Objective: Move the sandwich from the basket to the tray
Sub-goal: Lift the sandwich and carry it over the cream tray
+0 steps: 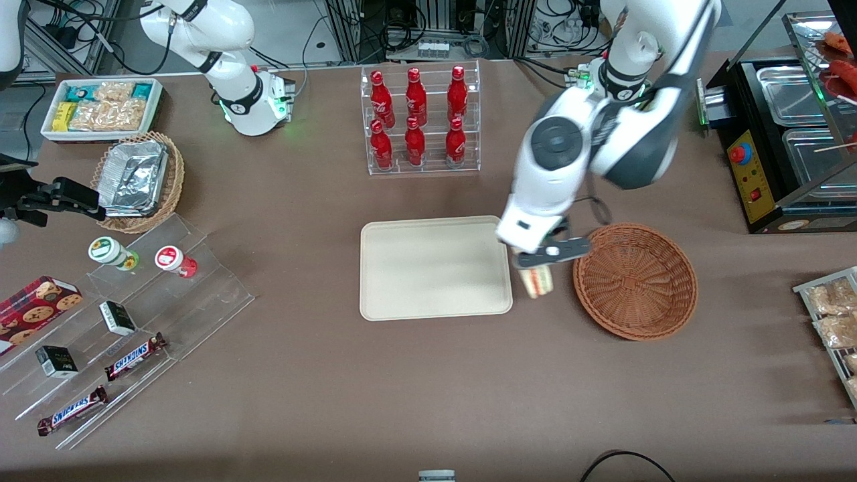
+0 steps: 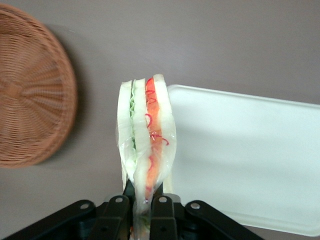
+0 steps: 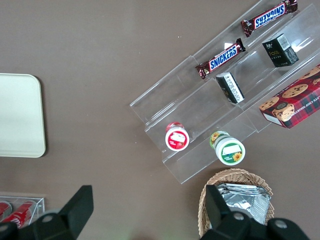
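- You have one sandwich (image 1: 537, 281), one empty basket (image 1: 635, 281), one tray (image 1: 435, 268) on the bench (image 1: 402, 388).
- Your tool (image 1: 539, 266) is clamped on the sandwich, fingers (image 2: 161, 207) pinching its narrow end; it hangs above the bench in the gap between tray and basket.
- From the sandwich in the front view: tray edge just beside at 9 o'clock, basket at 3 o'clock, apart.
- Six red bottles (image 1: 416, 117) in a clear rack (image 1: 422, 167), 12 o'clock of the tray, well apart.
- Two Snickers bars (image 1: 134, 356) on a clear stand toward the parked arm's end.
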Robot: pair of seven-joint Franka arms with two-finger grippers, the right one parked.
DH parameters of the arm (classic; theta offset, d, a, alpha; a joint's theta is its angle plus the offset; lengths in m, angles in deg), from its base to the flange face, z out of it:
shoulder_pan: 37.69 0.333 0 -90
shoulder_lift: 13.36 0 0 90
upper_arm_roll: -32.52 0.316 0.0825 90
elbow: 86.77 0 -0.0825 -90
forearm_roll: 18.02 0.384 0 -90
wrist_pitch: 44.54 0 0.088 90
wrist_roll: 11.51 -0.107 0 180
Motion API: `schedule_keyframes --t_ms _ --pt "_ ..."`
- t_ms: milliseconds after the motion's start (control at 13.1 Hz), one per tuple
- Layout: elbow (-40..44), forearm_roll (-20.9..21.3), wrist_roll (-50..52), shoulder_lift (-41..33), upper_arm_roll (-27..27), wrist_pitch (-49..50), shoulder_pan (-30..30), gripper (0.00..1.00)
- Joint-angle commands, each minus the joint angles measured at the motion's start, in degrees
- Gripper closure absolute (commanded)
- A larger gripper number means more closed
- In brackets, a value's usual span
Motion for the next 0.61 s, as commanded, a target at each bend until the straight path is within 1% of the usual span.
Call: schedule_keyframes --t_ms 0,152,305,381,533 --pt "4.61 -0.47 1.01 5.57 0.86 -2.59 -5.37 1.0" --pt "3.39 -0.47 1.01 7.59 0.86 -8.13 -7.83 1.0" --pt "3.12 0.05 1.44 9.53 0.86 -9.9 -10.47 1.0" --pt "2.34 0.14 1.53 9.97 0.95 -10.95 -11.44 1.0" --pt "-0.73 0.23 1.88 10.41 0.95 -16.55 -12.67 1.0"
